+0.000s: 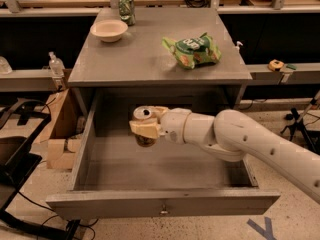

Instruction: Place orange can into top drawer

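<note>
The top drawer stands pulled wide open, a grey metal box with a flat front panel and a small knob at its centre. My gripper reaches in from the right over the drawer's back half. It is shut on the orange can, which is upright with its silver top showing. The can hangs inside the drawer opening, a little above the drawer floor; the fingers cover most of its side.
On the cabinet top stand a pale bowl, a green can at the back and a green snack bag. A cardboard box sits left of the drawer. Black equipment and cables lie at the lower left.
</note>
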{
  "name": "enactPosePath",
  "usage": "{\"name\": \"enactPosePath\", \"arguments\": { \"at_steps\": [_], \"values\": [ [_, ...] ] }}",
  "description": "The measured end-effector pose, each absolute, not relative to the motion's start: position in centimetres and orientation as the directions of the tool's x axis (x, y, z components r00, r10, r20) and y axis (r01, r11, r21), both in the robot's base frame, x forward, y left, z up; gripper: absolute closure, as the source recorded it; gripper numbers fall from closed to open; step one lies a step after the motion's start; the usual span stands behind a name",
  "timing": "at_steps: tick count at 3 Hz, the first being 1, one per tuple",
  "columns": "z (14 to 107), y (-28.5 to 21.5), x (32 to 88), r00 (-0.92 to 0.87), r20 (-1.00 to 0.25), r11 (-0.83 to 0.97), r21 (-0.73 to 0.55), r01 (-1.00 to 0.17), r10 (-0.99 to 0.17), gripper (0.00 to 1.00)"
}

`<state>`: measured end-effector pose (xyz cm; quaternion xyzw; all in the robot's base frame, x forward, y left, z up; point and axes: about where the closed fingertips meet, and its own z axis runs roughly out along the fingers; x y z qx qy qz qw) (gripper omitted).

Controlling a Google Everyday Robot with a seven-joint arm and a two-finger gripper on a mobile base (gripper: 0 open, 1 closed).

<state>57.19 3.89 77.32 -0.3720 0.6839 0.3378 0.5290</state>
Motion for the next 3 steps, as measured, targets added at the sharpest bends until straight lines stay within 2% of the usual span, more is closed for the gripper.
{"name": "enactPosePath", "arguments": {
  "at_steps": [1,2,3],
  "values": [
    [73.5,7.1,59.9,-0.122,-0.974,0.405,0.036,-0.914,-0.188,1.00],
    [68.6,10.4,61.6,-0.077,-0.984,0.316,0.023,-0.948,-0.160,1.00],
    [65.4,12.3,61.3,-0.075,-0.984,0.281,0.027,-0.959,-0.163,1.00]
  ]
}}
